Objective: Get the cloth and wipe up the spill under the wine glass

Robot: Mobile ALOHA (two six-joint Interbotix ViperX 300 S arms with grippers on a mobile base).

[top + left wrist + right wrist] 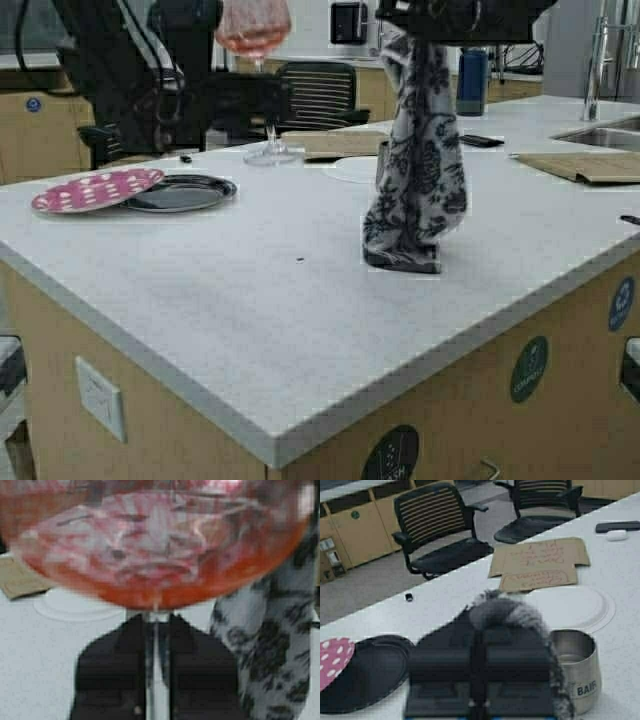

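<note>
My left gripper (257,102) is shut on the thin stem of the wine glass (253,27), left of centre over the counter. In the left wrist view the stem runs between the two black fingers (115,670), and the bowl (155,545), holding red liquid, fills the top. The glass's round foot (270,155) is clear of the counter. My right gripper (445,15) is shut on the top of the floral cloth (418,170), which hangs straight down with its lower end resting on the counter. The cloth (502,612) bunches over the fingertips. No spill shows clearly.
A pink dotted plate (97,189) and a black plate (182,192) lie at the left. Behind the cloth are a steel tumbler (575,667), a white plate (577,605) and cardboard (540,562). A sink (605,130), faucet and more cardboard (585,165) are at the right.
</note>
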